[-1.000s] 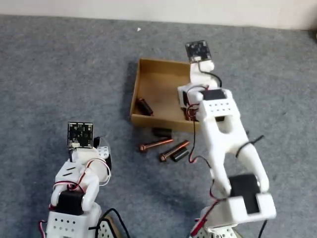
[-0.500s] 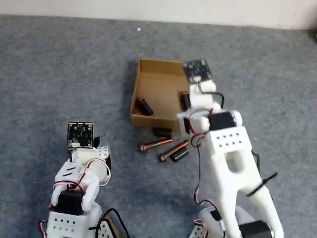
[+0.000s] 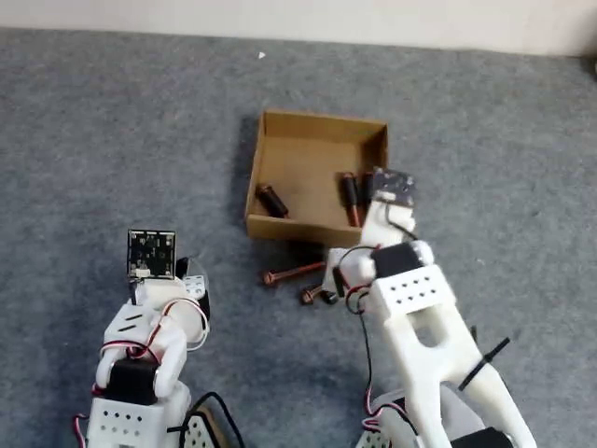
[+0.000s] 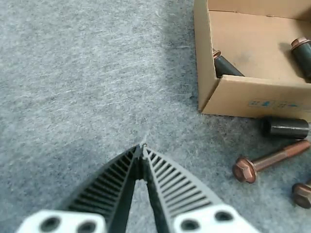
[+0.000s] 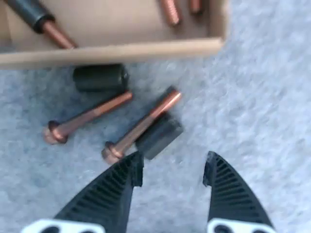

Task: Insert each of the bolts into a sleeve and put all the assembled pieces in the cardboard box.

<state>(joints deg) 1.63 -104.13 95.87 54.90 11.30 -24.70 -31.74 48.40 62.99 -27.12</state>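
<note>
The cardboard box (image 3: 264,177) holds an assembled bolt and sleeve (image 3: 272,201) at its left and two more (image 3: 351,196) at its right. Just in front of it lie two copper bolts (image 5: 87,119) (image 5: 143,125) and two black sleeves (image 5: 100,77) (image 5: 159,136), the second sleeve touching the second bolt. My right gripper (image 5: 173,158) hangs open over the carpet just short of that pair, nothing between its fingers. My left gripper (image 4: 142,160) is shut and empty, low over the carpet well left of the box (image 4: 214,82), with a sleeve (image 4: 286,127) and a bolt (image 4: 269,160) beyond it.
Grey carpet covers the whole table. The right arm's white body (image 3: 410,289) stands over the box's near right corner. The left arm (image 3: 154,317) sits at the near left. Open carpet lies left of and behind the box.
The right arm has pulled back out of the box toward the loose bolts, leaving an assembled piece lying in the box's right side. The left arm has not moved.
</note>
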